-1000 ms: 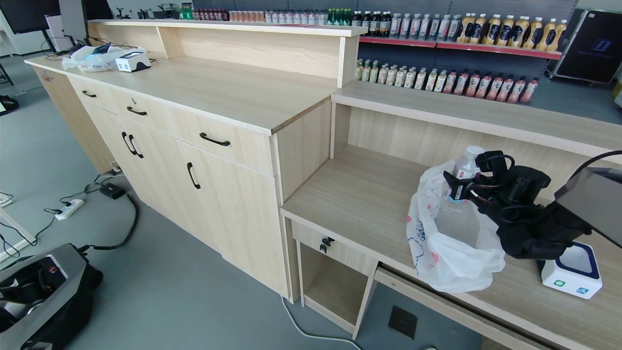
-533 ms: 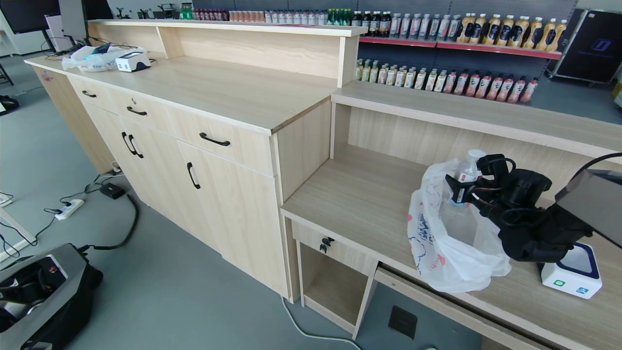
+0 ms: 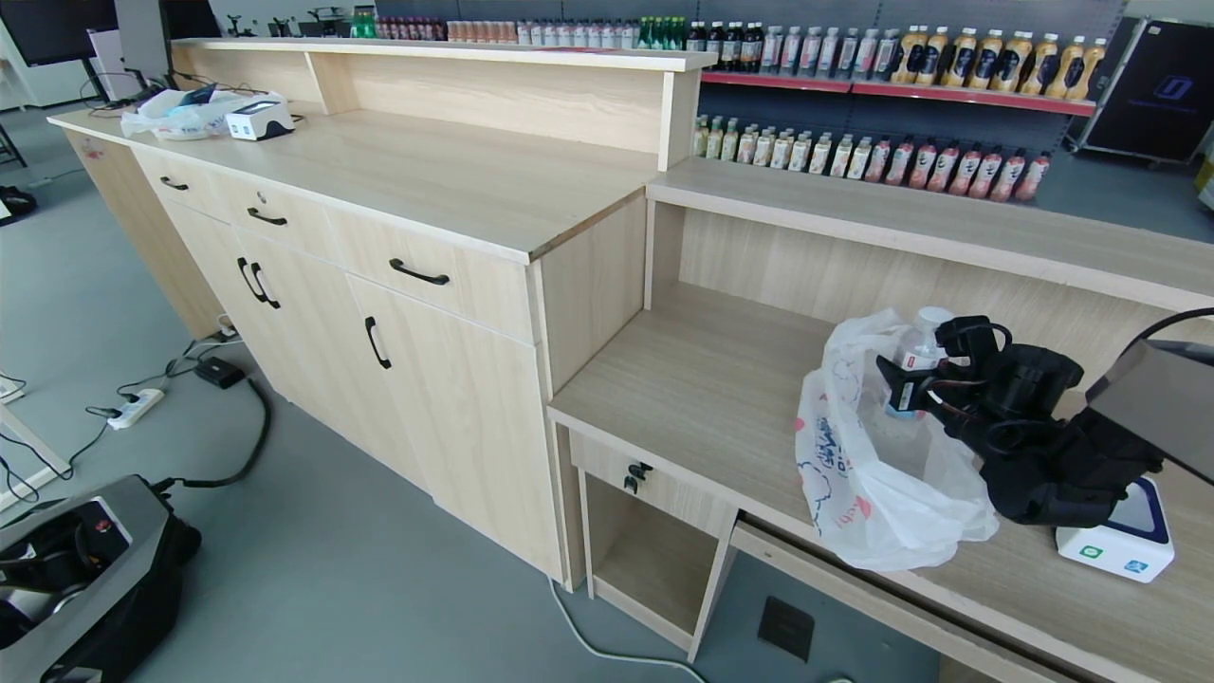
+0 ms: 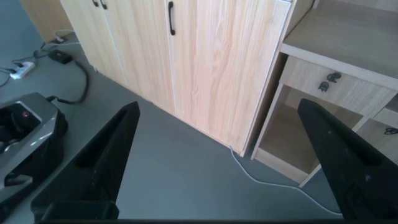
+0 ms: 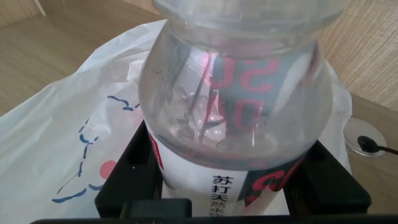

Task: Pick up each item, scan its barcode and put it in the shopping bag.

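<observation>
Bottle (image 3: pixel 917 347) lower in bag (image 3: pixel 854 474), tight in R tool (image 3: pixel 927 368)

- We find a printed label on the bottle (image 5: pixel 236 124). Large red figures show back to front through the clear water. Below them a white band carries small dark characters beside a curved red mark.
- The white plastic shopping bag (image 3: pixel 854 512) bears a blue line drawing and red spots. We cannot make out any lettering there.
- The scanner box (image 3: pixel 1114 555) has two small square badges on its front, one green and one blue, too small to read.
- A black case (image 3: pixel 1162 90) carries a pale blue emblem, with tiny unreadable print beneath.
- The shelf bottles (image 3: pixel 858 156) wear labels too small to read.
</observation>
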You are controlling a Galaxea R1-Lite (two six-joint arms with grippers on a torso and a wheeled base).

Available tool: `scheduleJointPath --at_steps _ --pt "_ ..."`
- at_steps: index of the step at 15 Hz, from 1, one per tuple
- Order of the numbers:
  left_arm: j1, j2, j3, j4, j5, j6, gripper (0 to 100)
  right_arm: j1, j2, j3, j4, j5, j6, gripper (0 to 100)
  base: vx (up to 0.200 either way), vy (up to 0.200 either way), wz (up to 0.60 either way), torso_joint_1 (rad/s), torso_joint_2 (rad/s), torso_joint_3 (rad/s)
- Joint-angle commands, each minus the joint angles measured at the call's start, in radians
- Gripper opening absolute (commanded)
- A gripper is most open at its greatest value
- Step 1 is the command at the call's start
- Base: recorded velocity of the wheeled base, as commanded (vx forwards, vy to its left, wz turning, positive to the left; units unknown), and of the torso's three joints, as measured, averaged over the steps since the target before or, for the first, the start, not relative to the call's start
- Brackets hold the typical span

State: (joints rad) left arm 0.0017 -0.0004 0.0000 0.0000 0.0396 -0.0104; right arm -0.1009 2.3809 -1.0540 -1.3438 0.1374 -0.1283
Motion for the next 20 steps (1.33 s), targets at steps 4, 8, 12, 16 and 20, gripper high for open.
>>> scheduleJointPath --at_steps 4,8,12,16,20 --pt "0.000 0.000 0.000 0.000 0.000 0.000 100 0.000 0.011 0.003 0.000 0.001 -0.008 0 0.000 0.000 0.00 0.000 0.00 0.000" --pt "0.000 0.000 0.000 0.000 0.000 0.000 100 0.000 0.015 0.012 -0.001 0.001 -0.031 0 0.000 0.000 0.00 0.000 0.00 0.000" --pt "0.000 0.000 0.000 0.000 0.000 0.000 100 0.000 0.015 0.014 0.000 0.001 -0.036 100 0.000 0.000 0.00 0.000 0.00 0.000" --pt "0.000 0.000 0.000 0.000 0.000 0.000 100 0.006 -0.072 0.039 0.018 0.004 -0.037 100 0.000 0.000 0.00 0.000 0.00 0.000" --pt "0.000 0.000 0.000 0.000 0.000 0.000 100 0.006 -0.316 0.146 0.087 0.002 -0.209 100 0.000 0.000 0.00 0.000 0.00 0.000"
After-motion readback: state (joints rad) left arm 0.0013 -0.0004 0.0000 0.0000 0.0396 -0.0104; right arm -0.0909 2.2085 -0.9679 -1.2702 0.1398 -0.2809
